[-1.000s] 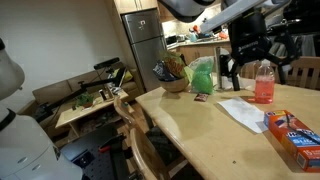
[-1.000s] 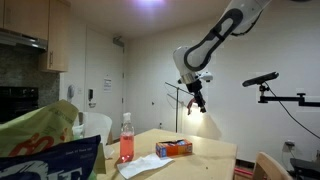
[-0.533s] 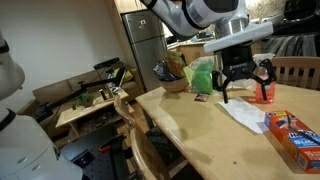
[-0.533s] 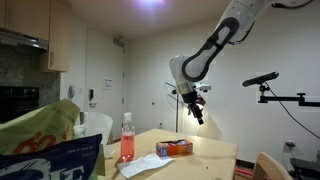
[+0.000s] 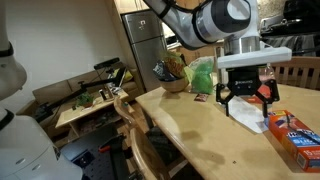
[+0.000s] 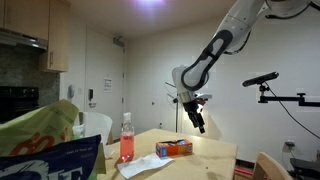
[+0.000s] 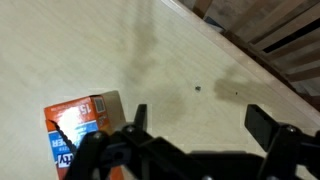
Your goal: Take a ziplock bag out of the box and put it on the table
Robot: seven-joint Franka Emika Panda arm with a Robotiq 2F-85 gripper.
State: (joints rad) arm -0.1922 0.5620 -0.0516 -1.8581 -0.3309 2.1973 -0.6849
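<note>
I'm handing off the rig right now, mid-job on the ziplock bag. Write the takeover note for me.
Gripper: fingers wide open, empty, hovering over the table.
Box: flat on the table, just beside the gripper, not touched.
Ziplock bag: a whitish flat sheet lies next to the box; can't tell whether it's a bag.
Done: nothing that shows.
Left: reach the box, pull a bag out, lay it on the table.

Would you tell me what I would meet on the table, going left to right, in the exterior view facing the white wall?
Pink plastic spray bottle, flat whitish sheet, orange-red and blue cardboard box.
</note>
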